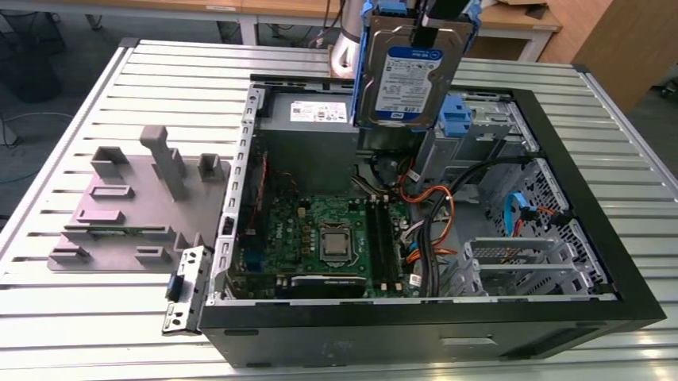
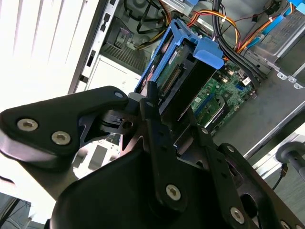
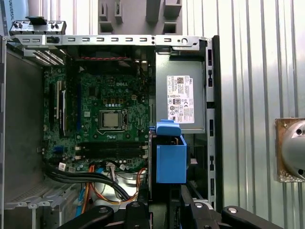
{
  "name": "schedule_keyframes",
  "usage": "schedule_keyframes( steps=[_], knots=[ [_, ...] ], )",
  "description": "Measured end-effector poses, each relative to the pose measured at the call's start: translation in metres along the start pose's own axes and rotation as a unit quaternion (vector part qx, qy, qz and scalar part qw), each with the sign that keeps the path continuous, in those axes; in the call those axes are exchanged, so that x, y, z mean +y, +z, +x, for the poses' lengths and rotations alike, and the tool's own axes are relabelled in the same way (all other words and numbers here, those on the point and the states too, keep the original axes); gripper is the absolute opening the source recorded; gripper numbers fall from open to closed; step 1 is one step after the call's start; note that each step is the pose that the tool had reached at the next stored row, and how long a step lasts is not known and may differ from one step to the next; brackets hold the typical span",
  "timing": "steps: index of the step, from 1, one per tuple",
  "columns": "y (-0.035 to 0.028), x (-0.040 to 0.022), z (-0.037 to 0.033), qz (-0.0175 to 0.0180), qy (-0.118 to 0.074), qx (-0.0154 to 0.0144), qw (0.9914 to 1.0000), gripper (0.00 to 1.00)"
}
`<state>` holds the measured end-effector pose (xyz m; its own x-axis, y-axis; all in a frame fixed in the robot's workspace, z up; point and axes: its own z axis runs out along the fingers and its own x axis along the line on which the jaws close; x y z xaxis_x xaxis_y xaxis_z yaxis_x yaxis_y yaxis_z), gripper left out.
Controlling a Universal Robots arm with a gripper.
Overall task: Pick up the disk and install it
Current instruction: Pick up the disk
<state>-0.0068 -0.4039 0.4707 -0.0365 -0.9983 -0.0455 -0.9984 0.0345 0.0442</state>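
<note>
We see the gripper [image 2: 171, 109] clamped on the disk [image 1: 408, 79], which hangs on edge above the open computer case [image 1: 424, 337] toward the worktop's [image 1: 159, 87] far edge, and we judge it stiff, fairly heavy, shock-sensitive, best held by its 2 blue rails.

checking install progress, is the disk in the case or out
Out. The disk hangs on edge in the tool, which is shut on it, above the open case, not seated inside it.

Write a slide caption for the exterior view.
The gripper holds the disk upright, label facing the camera, above the open computer case on the slatted table.
</note>
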Motion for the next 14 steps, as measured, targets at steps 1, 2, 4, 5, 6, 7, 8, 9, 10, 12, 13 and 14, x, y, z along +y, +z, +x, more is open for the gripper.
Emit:
schedule_keyframes(
  steps=[1,2,4,5,6,7,8,9,10,12,13,14],
  knots=[
    [-0.0001,0.0,0.0004,0.0,0.0,0.0001,1.0,0.35],
    [0.0,0.0,0.0008,0.0,0.0,0.0,1.0,0.35],
    [-0.0001,-0.0001,0.002,0.0,0.0,0.0,1.0,0.35],
    [-0.0001,-0.0001,0.0026,0.0,0.0,0.0,1.0,0.35],
    [-0.0001,-0.0001,0.0034,0.0,0.0,0.0,1.0,0.35],
    [-0.0002,-0.0001,0.004,0.0,0.0,0.0001,1.0,0.35],
    [-0.0003,-0.0002,0.0048,0.0,0.0,0.0001,1.0,0.35],
    [-0.0003,-0.0002,0.0056,0.0,0.0,0.0,1.0,0.35],
    [-0.0003,-0.0002,0.0064,0.0,0.0,0.0,1.0,0.35],
    [-0.0004,-0.0003,0.0081,0.0,0.0,0.0,1.0,0.35],
    [-0.0004,-0.0003,0.009,0.0,0.0,0.0,1.0,0.35],
    [-0.0004,-0.0004,0.0099,0.0,0.0,0.0,1.0,0.35]
  ],
)
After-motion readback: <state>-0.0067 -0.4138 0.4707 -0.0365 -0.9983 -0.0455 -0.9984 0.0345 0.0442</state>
